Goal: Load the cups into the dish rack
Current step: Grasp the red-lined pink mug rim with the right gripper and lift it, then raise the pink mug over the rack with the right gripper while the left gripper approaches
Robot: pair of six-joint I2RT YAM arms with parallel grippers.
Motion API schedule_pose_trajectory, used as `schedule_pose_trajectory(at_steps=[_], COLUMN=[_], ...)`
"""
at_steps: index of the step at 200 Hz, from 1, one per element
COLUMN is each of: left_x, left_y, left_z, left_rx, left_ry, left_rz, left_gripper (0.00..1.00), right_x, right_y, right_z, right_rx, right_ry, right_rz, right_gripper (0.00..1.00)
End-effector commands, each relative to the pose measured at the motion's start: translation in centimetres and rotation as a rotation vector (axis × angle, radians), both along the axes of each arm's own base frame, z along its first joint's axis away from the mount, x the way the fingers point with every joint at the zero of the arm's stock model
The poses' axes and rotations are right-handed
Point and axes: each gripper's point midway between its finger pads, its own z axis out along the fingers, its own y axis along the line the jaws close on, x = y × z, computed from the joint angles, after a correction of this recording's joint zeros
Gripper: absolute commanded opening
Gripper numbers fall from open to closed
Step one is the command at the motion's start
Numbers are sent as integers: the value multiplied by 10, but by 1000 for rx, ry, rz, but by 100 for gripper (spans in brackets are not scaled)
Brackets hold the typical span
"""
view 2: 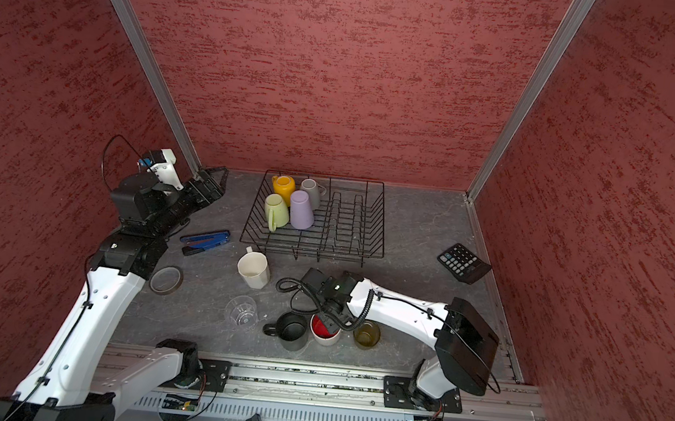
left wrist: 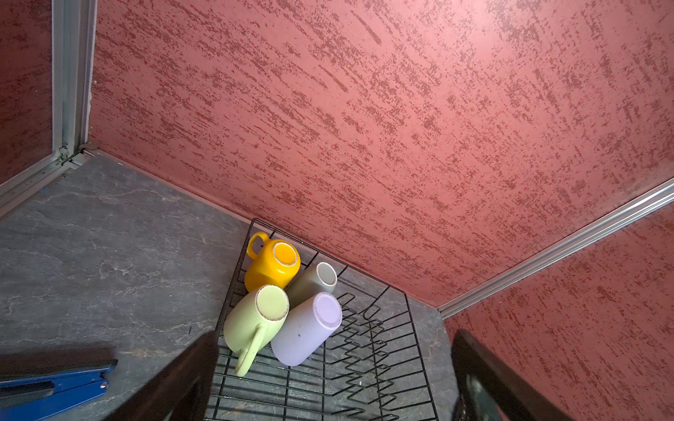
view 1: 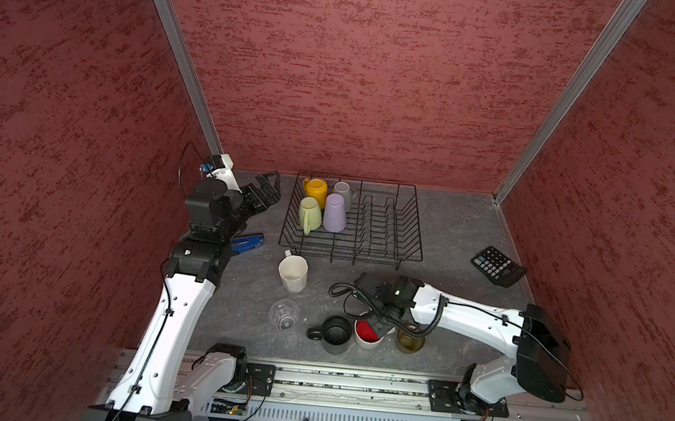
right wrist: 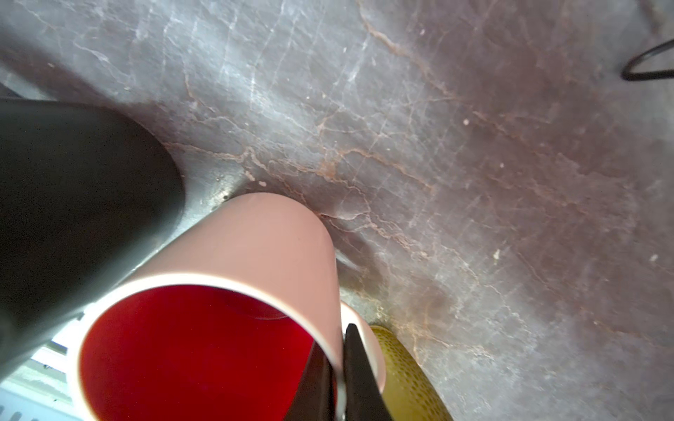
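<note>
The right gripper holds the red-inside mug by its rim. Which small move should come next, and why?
Probably a short straight lift. The right gripper is shut on the wall of the white red-inside mug, one finger inside, one outside. The black mug and olive glass stand close on either side, so moving sideways first might knock them.

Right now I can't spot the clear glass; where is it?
In both top views the glass stands left of the black mug, this side of the faceted mug.
</note>
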Motion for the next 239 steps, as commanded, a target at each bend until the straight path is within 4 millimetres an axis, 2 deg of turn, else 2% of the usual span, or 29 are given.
schedule_pose_trajectory(at_steps=[1,40,68,73,141,184,203,223,239], left_x=[-4,-7,-8,-8,-3,2,5,9,10], left_y=[2,5,8,8,10,9,7,-4,-21], left_z=[8,8,9,9,-1,-7,-10,-10,-11], left_rx=[-21,-39,-46,-49,-156,-247,-263,-270,-281], left_ry=[-36,-40,-47,-48,-33,-22,-18,-21,-24], left_rz=[-2,4,9,8,-48,-127,-176,-273,-408], left_gripper=[100,100,100,100,100,100,100,100,100], right_x=[15,24,34,36,80,119,134,153,164], right_y=[-8,-8,-11,-10,-15,4,6,3,4], right_z=[21,30,45,57,144,190,212,235,251], right_rx=[-18,23,77,121,483,811,917,1021,1111], right_ry=[-95,-106,-108,-122,-201,-242,-268,-286,-281], right_rz=[-28,-65,-115,-124,-280,-357,-356,-348,-338], right_gripper=[0,0,0,0,0,0,0,0,0])
